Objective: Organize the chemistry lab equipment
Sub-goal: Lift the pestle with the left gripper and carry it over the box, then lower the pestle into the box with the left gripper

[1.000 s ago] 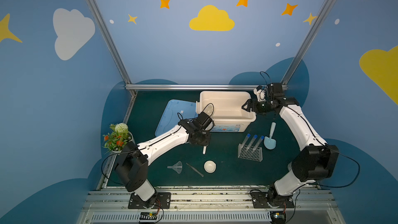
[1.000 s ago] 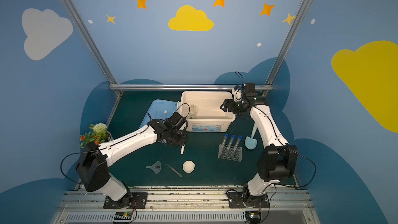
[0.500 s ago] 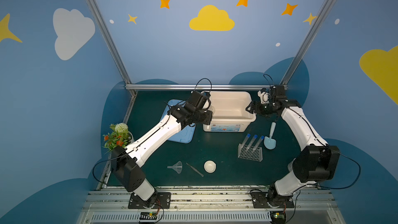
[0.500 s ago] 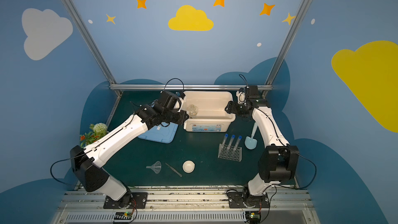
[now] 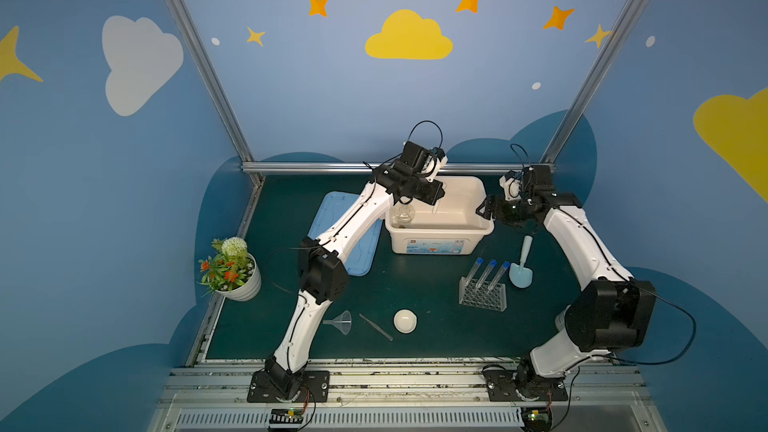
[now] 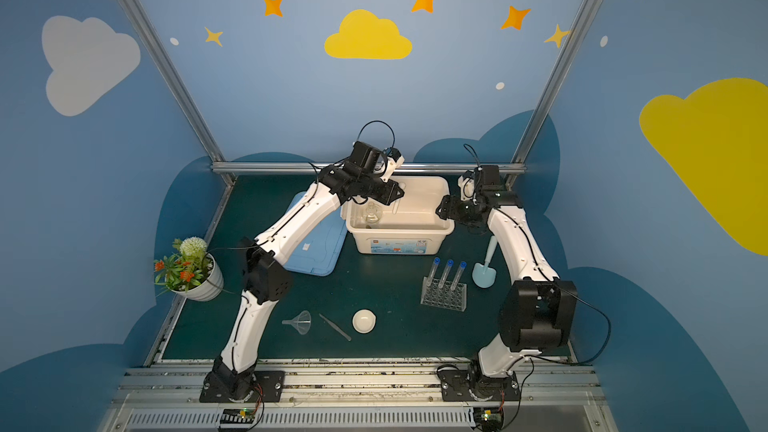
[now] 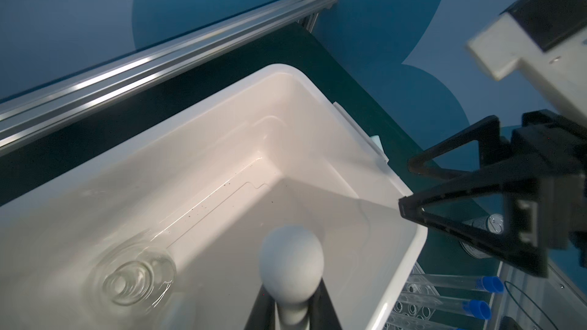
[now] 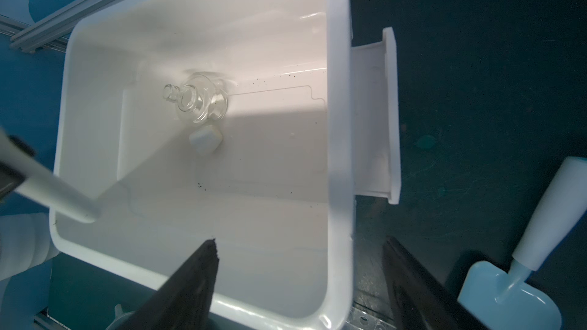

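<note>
Our left end effector [image 7: 290, 307] grips the white pestle [image 7: 290, 265] above the white bin [image 5: 440, 227], likely to drop it beside the glass flask [image 8: 200, 101] inside. Our right end effector [image 8: 300, 242] hovers open astride the bin's wall.

The left gripper [image 6: 397, 194] hangs over the white bin [image 6: 415, 227], closed on a white pestle [image 6: 395, 206] that points down into it. A glass flask [image 6: 372, 214] stands inside the bin's left end. The right gripper [image 6: 442, 210] sits at the bin's right end, jaws spread. In front of the bin are three blue-capped test tubes [image 6: 447, 273] leaning in a clear rack [image 6: 443, 297], a funnel [image 6: 302, 321], tweezers [image 6: 335, 327] and a white bowl [image 6: 364, 321].
</note>
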You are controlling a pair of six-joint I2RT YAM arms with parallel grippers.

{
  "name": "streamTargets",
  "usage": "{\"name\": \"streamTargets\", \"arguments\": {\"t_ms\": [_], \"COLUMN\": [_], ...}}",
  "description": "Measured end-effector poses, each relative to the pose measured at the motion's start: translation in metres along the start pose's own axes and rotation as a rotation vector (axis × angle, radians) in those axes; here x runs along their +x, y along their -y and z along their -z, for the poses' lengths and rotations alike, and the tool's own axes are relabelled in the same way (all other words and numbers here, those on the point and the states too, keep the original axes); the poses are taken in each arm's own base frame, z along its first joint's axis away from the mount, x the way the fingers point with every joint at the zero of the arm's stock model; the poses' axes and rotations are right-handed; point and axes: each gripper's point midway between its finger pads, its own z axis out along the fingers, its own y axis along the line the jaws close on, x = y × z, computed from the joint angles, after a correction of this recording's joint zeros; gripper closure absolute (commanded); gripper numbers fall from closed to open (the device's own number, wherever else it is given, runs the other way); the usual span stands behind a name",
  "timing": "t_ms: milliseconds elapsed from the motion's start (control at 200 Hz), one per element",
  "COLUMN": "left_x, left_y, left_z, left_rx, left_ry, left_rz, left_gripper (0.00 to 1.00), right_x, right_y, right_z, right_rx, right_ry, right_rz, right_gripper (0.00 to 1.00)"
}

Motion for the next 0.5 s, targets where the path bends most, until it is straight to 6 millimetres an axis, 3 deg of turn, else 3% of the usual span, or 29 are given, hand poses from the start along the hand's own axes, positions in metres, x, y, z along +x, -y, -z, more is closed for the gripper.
{"name": "streamTargets", "arguments": {"t_ms": [85, 220, 501], "left_x": [0.01, 0.043, 0.081], "left_y": [-0.005, -0.013, -0.019], "left_z": [-0.02, -0.041, -0.055], "left_rx": [0.013, 0.015, 0.028], "left_ry": [-0.039, -0.145, -0.26], "left_rz": [-0.017, -0.017, -0.05], "left_gripper": [0.95, 0.95, 0.94], "right_x": [0.001, 0.001, 0.001], "right_y": [0.002, 0.005, 0.007], "right_z": [0.0, 0.003, 0.005], "right_rx": [0.003, 0.008, 0.011], "right_ry": [-0.001, 0.002, 0.003], "right_rz": [-0.003, -0.011, -0.016], "right_gripper": [0.19, 0.19, 0.19]}}
